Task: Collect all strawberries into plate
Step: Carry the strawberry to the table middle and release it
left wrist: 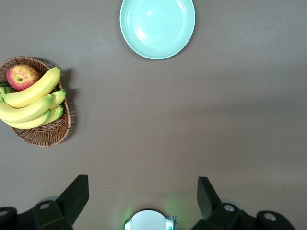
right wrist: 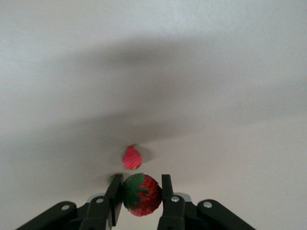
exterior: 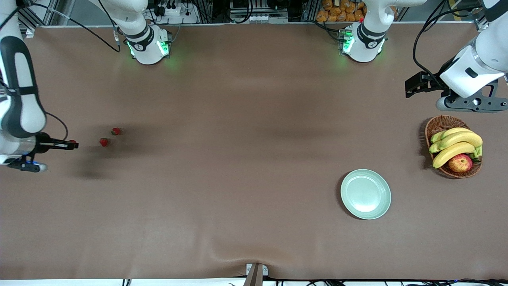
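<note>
We saw a brown tabletop point(exterior: 238, 159). Two strawberries point(exterior: 104, 142) lay on it toward the right arm's end; a mint plate point(exterior: 365, 194) and a wicker basket point(exterior: 436, 125) sat toward the left arm's end.

A wide table point(exterior: 246, 159) covered in a plain brown mat fills nearly the whole scene, with a slight wrinkle in the mat at about 6 o'clock. Along the 12 o'clock edge runs a metal frame hung with black cables point(exterior: 246, 12) and a white power strip point(exterior: 174, 12). The light is soft and even, leaving blurred shadows on the mat.
</note>
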